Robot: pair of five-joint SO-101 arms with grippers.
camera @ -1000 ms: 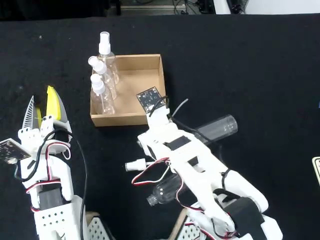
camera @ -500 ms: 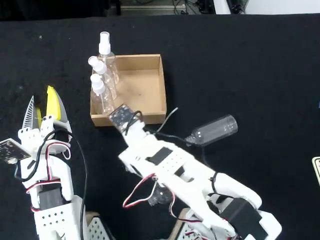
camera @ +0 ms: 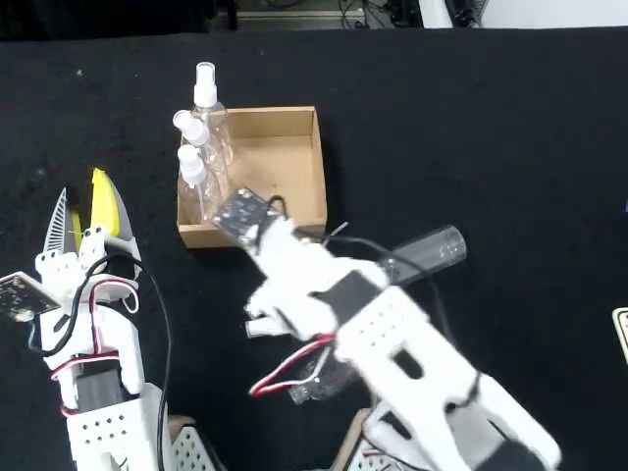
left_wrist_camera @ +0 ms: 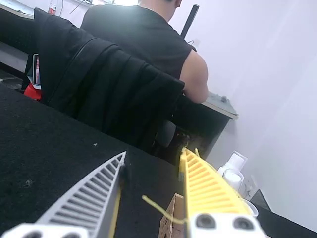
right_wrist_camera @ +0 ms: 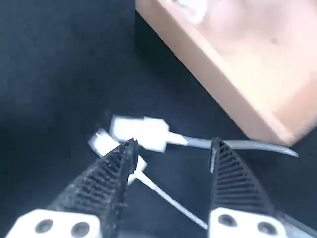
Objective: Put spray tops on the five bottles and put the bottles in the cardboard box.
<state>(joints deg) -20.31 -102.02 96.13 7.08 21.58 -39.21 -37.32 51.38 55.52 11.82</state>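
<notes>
White plastic spray top point(right_wrist_camera: 141, 133) with a thin dip tube, lying loose on the black tabletop point(camera: 491, 128) just outside the brown cardboard box point(camera: 319, 162), right gripper point(right_wrist_camera: 173, 145) over it with black fingers spread wide and empty. Three clear capped bottles point(camera: 201, 162) upright along one box wall (two capless clear bottles point(camera: 429, 251) lying on the table by the right arm). Left gripper point(left_wrist_camera: 153, 154) well apart from the box, grey and yellow fingers parted, holding nothing.
</notes>
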